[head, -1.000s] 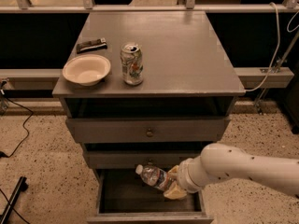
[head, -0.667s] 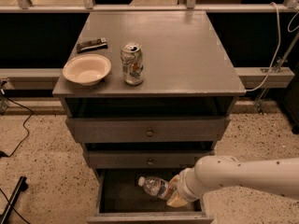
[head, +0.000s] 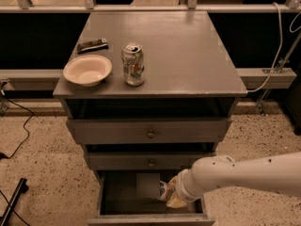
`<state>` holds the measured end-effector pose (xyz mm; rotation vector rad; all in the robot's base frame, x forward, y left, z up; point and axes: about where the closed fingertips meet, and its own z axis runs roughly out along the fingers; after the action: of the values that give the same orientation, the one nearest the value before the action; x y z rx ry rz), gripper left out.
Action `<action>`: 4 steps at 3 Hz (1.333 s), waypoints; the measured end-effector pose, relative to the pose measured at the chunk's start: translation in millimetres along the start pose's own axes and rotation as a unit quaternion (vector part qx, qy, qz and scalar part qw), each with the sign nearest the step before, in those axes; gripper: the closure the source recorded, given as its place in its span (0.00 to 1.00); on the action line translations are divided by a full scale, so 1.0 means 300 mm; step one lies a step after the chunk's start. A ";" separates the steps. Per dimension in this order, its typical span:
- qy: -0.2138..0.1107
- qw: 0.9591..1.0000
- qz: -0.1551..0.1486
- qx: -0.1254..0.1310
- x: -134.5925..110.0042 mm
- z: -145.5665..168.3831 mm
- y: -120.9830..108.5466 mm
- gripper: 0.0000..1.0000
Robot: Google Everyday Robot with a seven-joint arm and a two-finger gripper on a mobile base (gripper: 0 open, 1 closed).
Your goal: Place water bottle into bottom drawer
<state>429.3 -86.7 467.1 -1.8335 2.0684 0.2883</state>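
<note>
The bottom drawer is pulled open, a dark-floored box with grey sides under two shut knobbed drawers. My gripper, at the end of the white arm coming in from the right, is down inside the drawer at its right half. It is shut on the water bottle. Only a small clear part of the bottle shows to the left of the wrist. It lies low, near the drawer floor. I cannot tell whether it touches the floor.
On the cabinet top stand a silver printed soda can, a white bowl and a dark flat bar. Cables lie on the speckled floor at the left. A rail runs behind the cabinet.
The arm has moved down and forward, carrying the bottle lower into the bottom drawer. Less of the bottle shows now. The things on the cabinet top have not moved.
</note>
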 end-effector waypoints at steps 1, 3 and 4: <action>0.007 1.000 -0.011 0.009 0.079 0.010 -0.043 1.00; -0.060 0.998 -0.028 0.020 0.302 0.083 -0.117 1.00; -0.067 0.997 -0.039 0.010 0.365 0.154 -0.131 1.00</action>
<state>463.9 -174.2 384.8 -1.8244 1.8990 0.3585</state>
